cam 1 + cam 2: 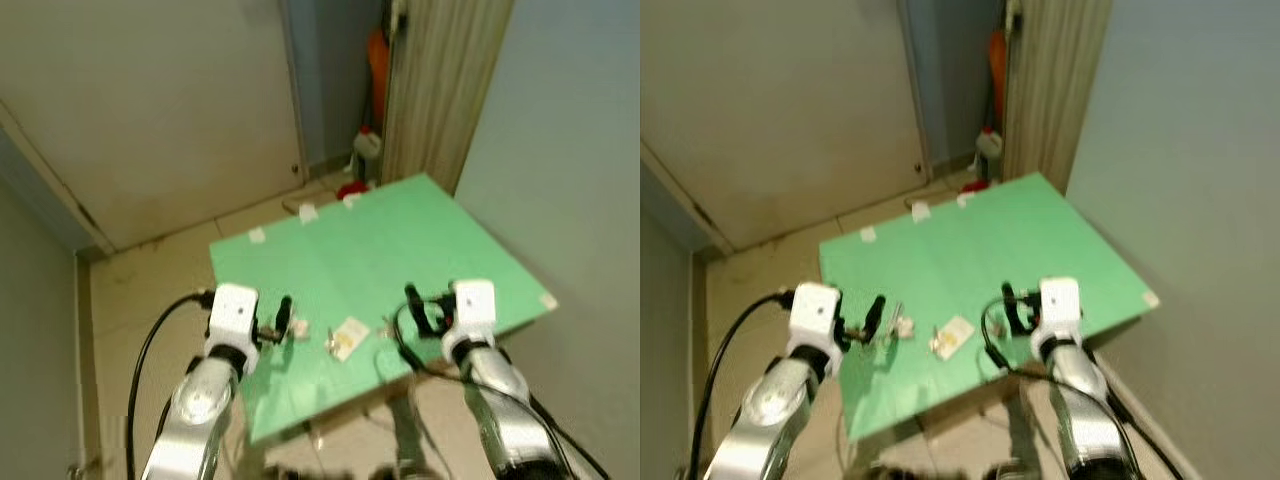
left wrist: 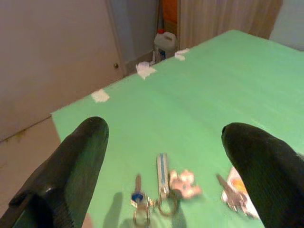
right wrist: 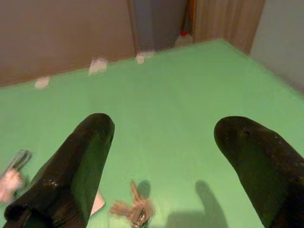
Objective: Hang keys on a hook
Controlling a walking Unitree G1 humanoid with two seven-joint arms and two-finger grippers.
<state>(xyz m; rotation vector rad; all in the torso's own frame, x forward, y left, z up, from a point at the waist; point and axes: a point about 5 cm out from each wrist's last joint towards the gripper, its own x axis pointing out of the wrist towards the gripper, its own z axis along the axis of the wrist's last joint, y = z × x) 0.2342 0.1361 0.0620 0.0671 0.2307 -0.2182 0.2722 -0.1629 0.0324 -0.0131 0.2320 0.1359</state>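
Note:
A green tabletop (image 1: pixel 380 250) lies in front of me. Near its front edge are a key bunch with a blue-headed key and a strap (image 2: pixel 154 192), a white card (image 1: pixel 349 337), and a second small key bunch (image 3: pixel 135 207). My left gripper (image 1: pixel 283 316) hovers open just left of the first bunch (image 1: pixel 300 329), with nothing between its fingers (image 2: pixel 83 156). At the front edge my right gripper (image 1: pixel 414 305) is open too, and the second bunch (image 1: pixel 388 328) lies just left of it. A pink charm (image 2: pixel 184 183) sits by the strap.
Bits of white tape (image 1: pixel 307 213) mark the table's far edge. Beyond it are a pale door (image 1: pixel 160 110), a white bottle with a red cap (image 1: pixel 367 143) on the floor, and a ribbed beige panel (image 1: pixel 440 80). A grey wall (image 1: pixel 580 150) runs along the right and tiled floor (image 1: pixel 140 290) lies left.

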